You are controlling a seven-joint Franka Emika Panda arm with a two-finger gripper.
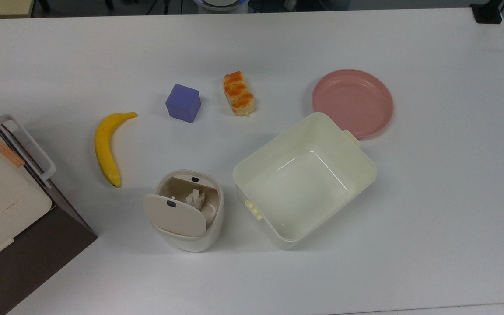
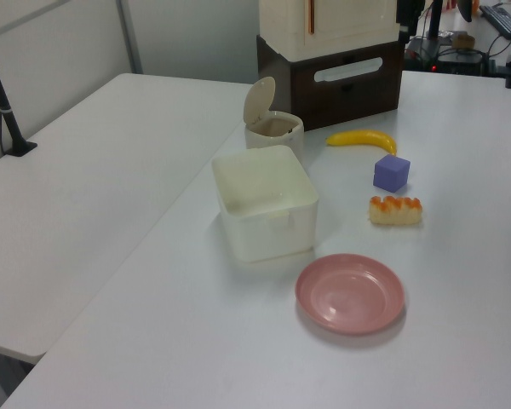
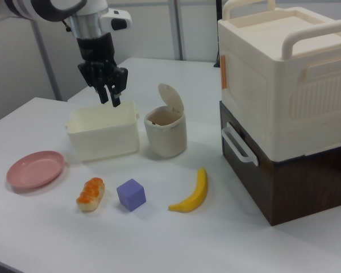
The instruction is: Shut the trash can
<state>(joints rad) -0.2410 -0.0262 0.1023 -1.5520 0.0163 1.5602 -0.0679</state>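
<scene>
One step in hand: approach; nothing touched yet.
Jaws (image 3: 110, 98): narrow gap between the fingers, holding nothing, high up on the robot's side of the table.
Trash can (image 1: 189, 211): on the counter (image 1: 431, 197), below the jaws and toward the right view's right; lid (image 3: 171, 99) hinged up.
Next move: likely travel over the lid, then press it down.

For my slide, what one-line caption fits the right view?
Robot arm's tool hangs high up, with the cream tub behind it beside the open-lidded trash can.
</scene>
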